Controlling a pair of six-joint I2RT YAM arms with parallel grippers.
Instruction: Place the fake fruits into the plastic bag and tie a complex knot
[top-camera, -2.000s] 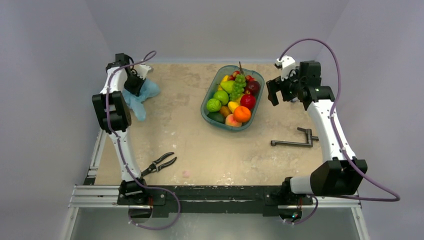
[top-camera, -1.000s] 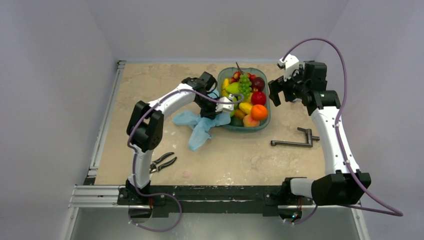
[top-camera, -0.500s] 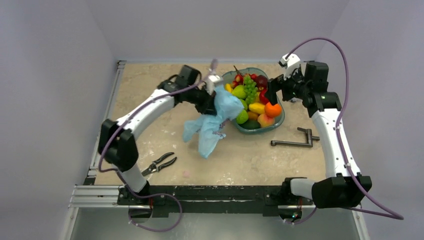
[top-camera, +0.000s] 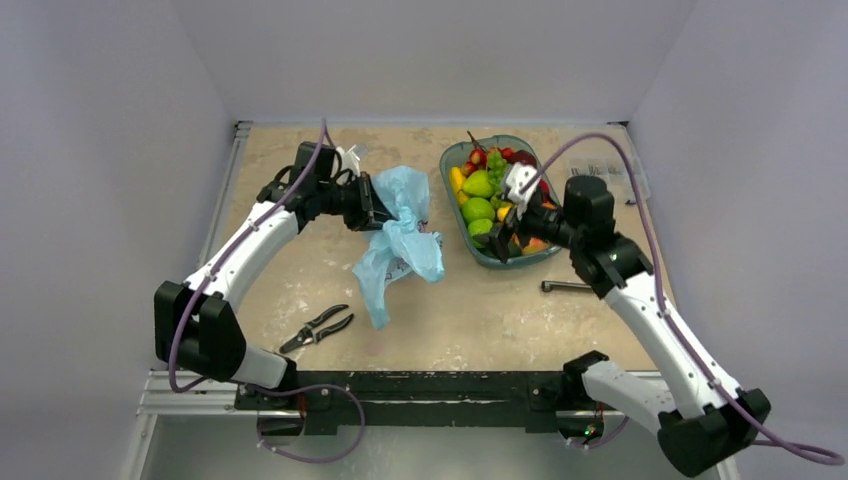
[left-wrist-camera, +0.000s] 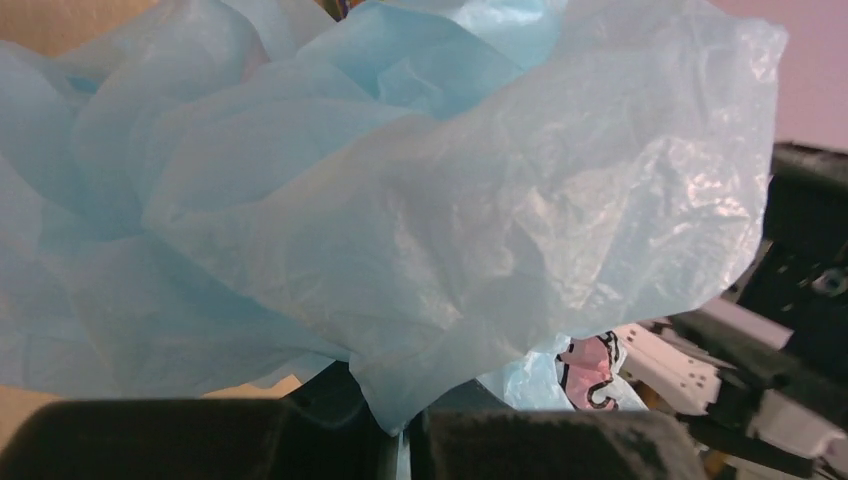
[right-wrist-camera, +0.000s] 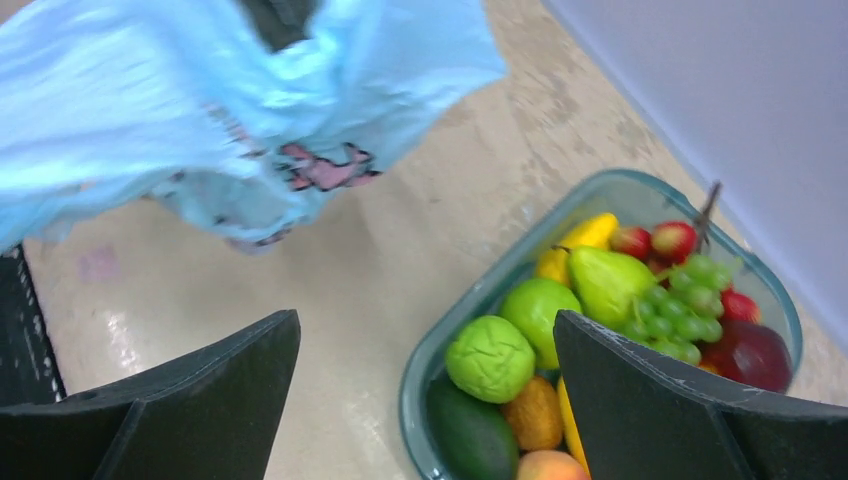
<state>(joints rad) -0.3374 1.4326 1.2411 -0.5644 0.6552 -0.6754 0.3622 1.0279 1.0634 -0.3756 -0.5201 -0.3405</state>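
The left gripper (top-camera: 372, 205) pinches the crumpled plastic bag (top-camera: 400, 245) above the table (top-camera: 480, 310); the right gripper (top-camera: 507, 232), spread wide, hovers at the teal dish (top-camera: 452, 160) of fake fruits (top-camera: 480, 185).

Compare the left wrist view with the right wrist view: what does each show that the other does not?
Only the left wrist view: the left claw shut on a fold of the plastic bag, which fills nearly the whole frame.
Only the right wrist view: the open right claw, and the teal dish holding the fake fruits, among them green grapes and a pear.
Both: the light-blue bag with its pink print.
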